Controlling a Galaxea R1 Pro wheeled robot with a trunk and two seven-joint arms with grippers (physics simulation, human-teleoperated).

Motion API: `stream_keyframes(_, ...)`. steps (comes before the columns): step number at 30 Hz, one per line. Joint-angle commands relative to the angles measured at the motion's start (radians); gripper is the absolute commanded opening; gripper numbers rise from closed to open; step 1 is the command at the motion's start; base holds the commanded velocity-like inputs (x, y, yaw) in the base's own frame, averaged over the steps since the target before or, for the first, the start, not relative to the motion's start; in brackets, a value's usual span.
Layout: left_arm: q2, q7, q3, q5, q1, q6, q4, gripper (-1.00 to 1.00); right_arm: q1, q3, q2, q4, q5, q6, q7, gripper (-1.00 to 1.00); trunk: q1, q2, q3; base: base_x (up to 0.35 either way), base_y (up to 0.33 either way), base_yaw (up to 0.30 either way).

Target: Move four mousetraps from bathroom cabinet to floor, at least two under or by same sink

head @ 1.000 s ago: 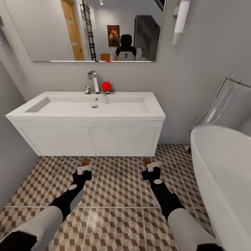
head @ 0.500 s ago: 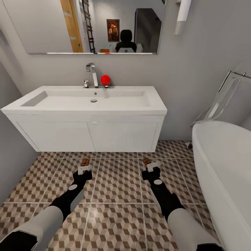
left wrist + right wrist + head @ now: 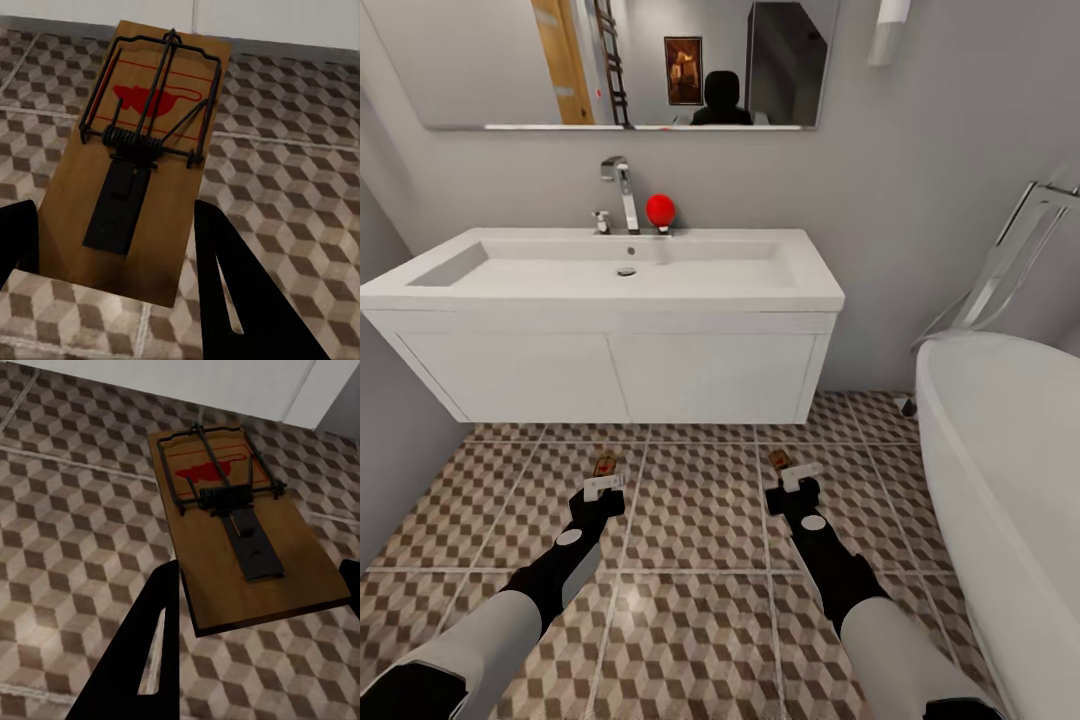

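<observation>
Your left gripper [image 3: 603,487] is clamped on the near end of a mousetrap [image 3: 142,157], which sticks out forward over the bathroom floor [image 3: 700,520] toward the bathroom sink [image 3: 610,275]. Your right gripper [image 3: 800,477] grips a second mousetrap [image 3: 232,532] the same way, fingers [image 3: 146,649] snug against its edges.

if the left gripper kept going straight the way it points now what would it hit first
Probably the white vanity front under the sink. The left gripper, holding a mousetrap, points low across the floor tiles toward it; depth is unclear, so the tiles could come first.
</observation>
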Motion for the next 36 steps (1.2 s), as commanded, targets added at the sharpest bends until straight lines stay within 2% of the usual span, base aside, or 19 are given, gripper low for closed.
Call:
stream_keyframes(1,0.001,0.012,-0.009,0.003,-0.001,-0.003,0.000,-1.00,0.000,0.000,0.000,-0.001,0.008,0.005,-0.003,-1.00,0.004,-0.008,-0.006,0.000,0.000,0.000)
stream_keyframes(19,0.001,0.012,-0.010,0.002,-0.001,-0.006,0.000,-1.00,0.000,0.000,0.000,-0.001,0.008,0.000,-0.002,-1.00,0.073,-0.134,-0.091,0.000,0.000,0.000)
stream_keyframes(24,-0.008,0.012,-0.010,0.002,-0.001,-0.007,0.000,-1.00,0.001,0.000,0.000,-0.001,0.008,0.000,-0.001,-1.00,0.092,-0.169,-0.115,0.000,0.000,0.000)
stream_keyframes(36,-0.011,0.012,-0.010,0.002,-0.001,-0.008,0.000,-1.00,0.001,0.000,0.000,-0.001,0.008,0.000,-0.001,-1.00,0.138,-0.253,-0.172,0.000,0.000,0.000)
